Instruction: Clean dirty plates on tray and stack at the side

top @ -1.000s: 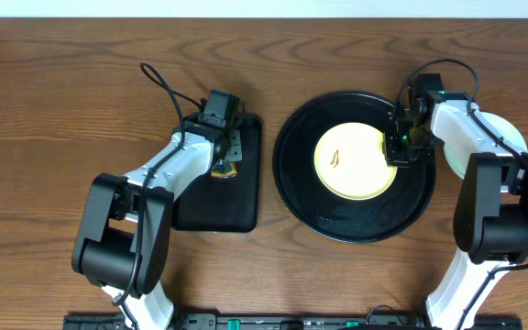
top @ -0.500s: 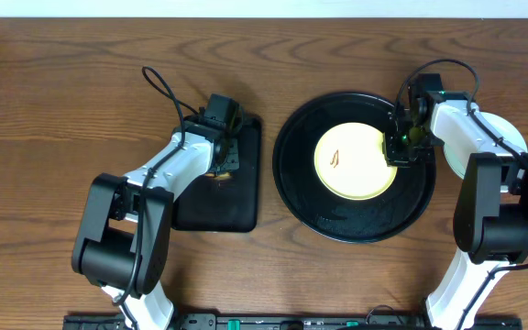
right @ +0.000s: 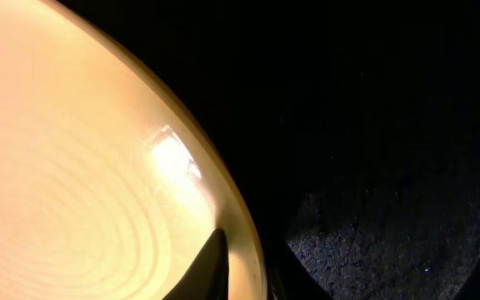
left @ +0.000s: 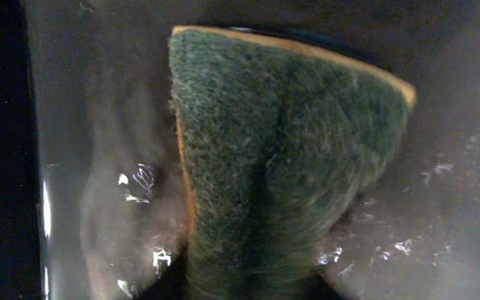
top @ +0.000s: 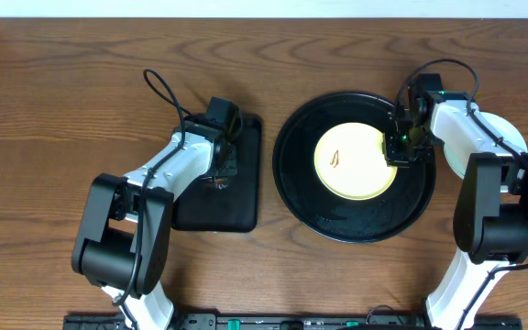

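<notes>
Yellow plate (top: 356, 165), marked with a small reddish-brown smear (top: 335, 158), lies in the middle of the round black tray (top: 291, 183) at centre right of the overhead frame. The right pincer (top: 400, 147) is clamped on the plate's right rim, which passes between its fingers in the wrist view. White plates (top: 510, 136) show at the far right, partly under that arm. Left of the tray, on the wooden tabletop (top: 62, 92), a small tray (top: 218, 211) lies under the left pincer (top: 220, 170), which is closing on a green sponge (left: 290, 167) against the wet tray floor.
</notes>
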Controlling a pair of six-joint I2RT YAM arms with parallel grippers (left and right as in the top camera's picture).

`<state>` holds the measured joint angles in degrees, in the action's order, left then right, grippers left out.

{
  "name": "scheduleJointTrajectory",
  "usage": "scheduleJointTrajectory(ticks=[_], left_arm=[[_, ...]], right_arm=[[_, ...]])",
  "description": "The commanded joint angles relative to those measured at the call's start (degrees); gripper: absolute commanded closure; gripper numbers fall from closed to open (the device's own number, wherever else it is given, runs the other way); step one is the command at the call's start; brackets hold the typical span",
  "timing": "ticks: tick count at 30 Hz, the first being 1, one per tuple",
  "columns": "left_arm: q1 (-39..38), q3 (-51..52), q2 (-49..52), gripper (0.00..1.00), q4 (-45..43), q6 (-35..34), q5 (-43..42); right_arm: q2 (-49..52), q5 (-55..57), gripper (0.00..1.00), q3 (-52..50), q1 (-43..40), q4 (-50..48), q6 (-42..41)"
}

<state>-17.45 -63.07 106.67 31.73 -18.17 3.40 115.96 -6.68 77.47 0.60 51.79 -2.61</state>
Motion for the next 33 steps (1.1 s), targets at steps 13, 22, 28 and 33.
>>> scheduleJointTrajectory(ticks=[13, 22, 28, 33], left_arm=[[0.02, -3.5, 0.92, 0.15, -1.01, 1.86, 2.05], [0.02, -3.08, 0.92, 0.23, -7.13, 1.84, 2.25], [0.04, -0.28, 0.92, 0.43, -9.44, 1.86, 2.49], [0.04, -0.15, 0.92, 0.93, -11.96, 2.1, 3.34]], right_arm=[[-0.57, 0.85, 0.87, -0.85, 0.59, -0.39, -0.52], [-0.57, 0.85, 0.86, -0.83, 0.59, -0.39, -0.52], [-0.57, 0.85, 0.86, -0.83, 0.59, -0.39, -0.52], [-0.57, 0.85, 0.86, -0.85, 0.59, -0.39, -0.52]])
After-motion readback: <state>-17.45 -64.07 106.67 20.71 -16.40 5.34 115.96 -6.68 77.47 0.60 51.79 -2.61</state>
